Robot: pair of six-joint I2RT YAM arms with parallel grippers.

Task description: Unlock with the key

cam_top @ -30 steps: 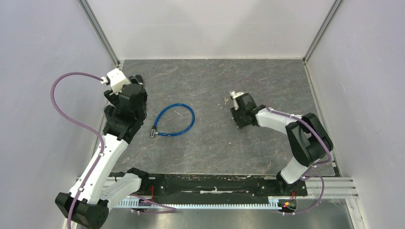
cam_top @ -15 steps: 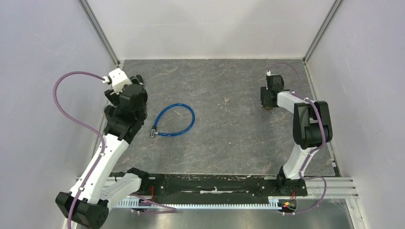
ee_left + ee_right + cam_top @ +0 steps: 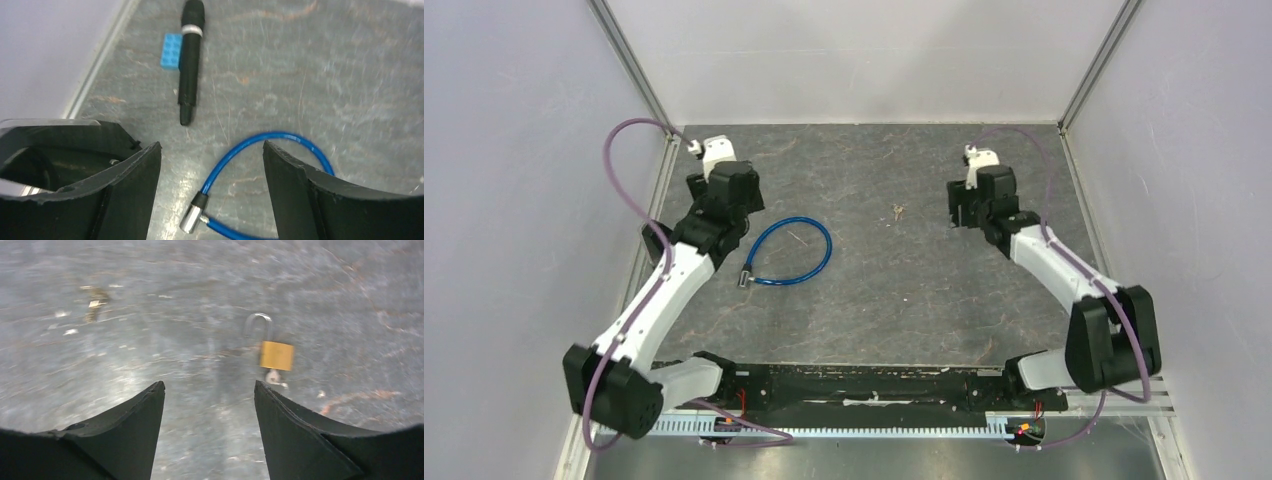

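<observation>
A blue cable lock (image 3: 789, 250) lies in a loop left of centre. Its metal end (image 3: 192, 220) shows between my left fingers in the left wrist view. My left gripper (image 3: 727, 203) is open and empty, above and just left of the loop (image 3: 212, 200). A brass padlock (image 3: 275, 354) with a raised shackle lies ahead of my right gripper (image 3: 207, 435) in the right wrist view, with a small key-like piece at its base. I cannot make it out in the top view. My right gripper (image 3: 969, 205) is open and empty. A small key bunch (image 3: 897, 211) lies mid-table.
A black marker (image 3: 190, 60) and a small blue brick (image 3: 171, 50) lie near the left wall rail, beyond the cable. White walls enclose the grey table (image 3: 874, 300) on three sides. The black base rail (image 3: 874, 385) runs along the near edge.
My right gripper swung from beside the key bunch to the back right, then came a little left. My left arm came down and a little right, toward the blue cable.
</observation>
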